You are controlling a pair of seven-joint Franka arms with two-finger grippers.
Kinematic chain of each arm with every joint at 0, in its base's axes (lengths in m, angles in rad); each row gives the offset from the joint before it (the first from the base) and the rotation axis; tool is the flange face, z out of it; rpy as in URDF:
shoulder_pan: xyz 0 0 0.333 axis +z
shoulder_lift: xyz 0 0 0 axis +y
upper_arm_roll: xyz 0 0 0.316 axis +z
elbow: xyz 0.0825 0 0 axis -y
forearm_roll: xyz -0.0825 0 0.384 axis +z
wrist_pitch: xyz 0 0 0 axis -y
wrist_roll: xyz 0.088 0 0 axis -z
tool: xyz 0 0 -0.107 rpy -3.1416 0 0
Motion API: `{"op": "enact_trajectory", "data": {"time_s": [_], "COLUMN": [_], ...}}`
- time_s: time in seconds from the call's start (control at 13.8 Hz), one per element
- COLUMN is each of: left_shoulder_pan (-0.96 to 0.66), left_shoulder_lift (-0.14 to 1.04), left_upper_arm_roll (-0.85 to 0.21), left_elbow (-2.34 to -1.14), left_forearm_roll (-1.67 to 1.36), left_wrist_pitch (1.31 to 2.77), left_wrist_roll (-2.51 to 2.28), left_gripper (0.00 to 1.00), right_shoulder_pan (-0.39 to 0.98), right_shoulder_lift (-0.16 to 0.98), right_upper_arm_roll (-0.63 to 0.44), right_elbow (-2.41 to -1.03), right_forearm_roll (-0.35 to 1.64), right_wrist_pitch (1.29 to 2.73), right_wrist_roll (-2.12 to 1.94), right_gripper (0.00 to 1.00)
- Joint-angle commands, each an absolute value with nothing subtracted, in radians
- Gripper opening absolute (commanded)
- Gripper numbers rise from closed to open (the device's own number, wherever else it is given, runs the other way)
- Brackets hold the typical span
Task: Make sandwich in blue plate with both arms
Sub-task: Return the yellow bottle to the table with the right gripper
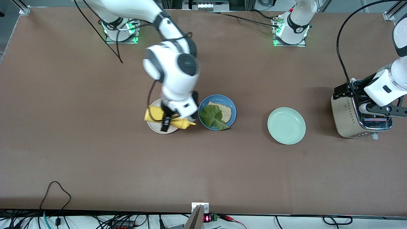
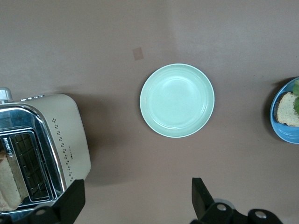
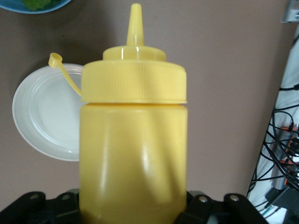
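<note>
Blue plate (image 1: 233, 111) near the table's middle, taken as the landmark. In it: one slice of toasted bread (image 1: 222, 111) lying flat, a crinkled green lettuce leaf (image 1: 213, 117) draped over the slice's edge toward the right arm's end and reaching the rim nearest the front camera. Only one slice in the plate; no top slice on the leaf.

Just beside the blue plate, toward the right arm's end: a cream-white plate (image 1: 155, 126). Above that plate, right gripper (image 1: 171, 118) clamped on a yellow squeeze bottle (image 1: 152, 114), bottle lying sideways in the air, nozzle aimed at the blue plate, its small cap dangling open on a strap (image 3: 65, 74). Fingers (image 3: 198, 205) pressed against the bottle's body low down.

Toward the left arm's end, well apart from the blue plate: an empty pale mint-green plate (image 1: 286, 125). Farther still that way: a cream and chrome toaster (image 1: 349, 117), a slice of bread (image 2: 7, 186) standing in its slot. Left gripper (image 1: 376, 109) over the toaster, fingers (image 2: 70, 200) spread wide apart, holding nothing.
</note>
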State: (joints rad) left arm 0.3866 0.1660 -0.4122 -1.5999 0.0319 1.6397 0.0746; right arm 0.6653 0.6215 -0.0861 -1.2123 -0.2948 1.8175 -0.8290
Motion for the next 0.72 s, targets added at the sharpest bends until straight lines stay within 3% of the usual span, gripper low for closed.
{"op": "enact_trajectory", "data": {"time_s": [0.0,0.29,0.65], "left_shoulder_pan": [0.397,0.429,0.612], "left_shoulder_lift": [0.16,0.164,0.236], "left_upper_arm_roll": [-0.419,-0.419,-0.422], "left_elbow": [-1.603,-1.603,-1.603], "left_forearm_roll": [0.026,0.226,0.321], "left_wrist_pitch": [1.623,1.577,1.615], "left_wrist_roll": [0.089,0.092,0.199], "left_gripper": [1.0,1.0,1.0], "right_shoulder_pan": [0.543,0.285,-0.027], "right_shoulder_lift": [0.493,0.445,0.46], "right_upper_arm_roll": [-0.067,-0.068,-0.069], "right_elbow": [-1.239,-1.239,-1.302], "right_forearm_roll": [-0.14,0.205,0.669], "right_wrist_pitch": [1.769,1.732,1.623], "right_wrist_roll": [-0.989,-1.311,-1.618], "right_gripper": [0.35,0.36,0.37]}}
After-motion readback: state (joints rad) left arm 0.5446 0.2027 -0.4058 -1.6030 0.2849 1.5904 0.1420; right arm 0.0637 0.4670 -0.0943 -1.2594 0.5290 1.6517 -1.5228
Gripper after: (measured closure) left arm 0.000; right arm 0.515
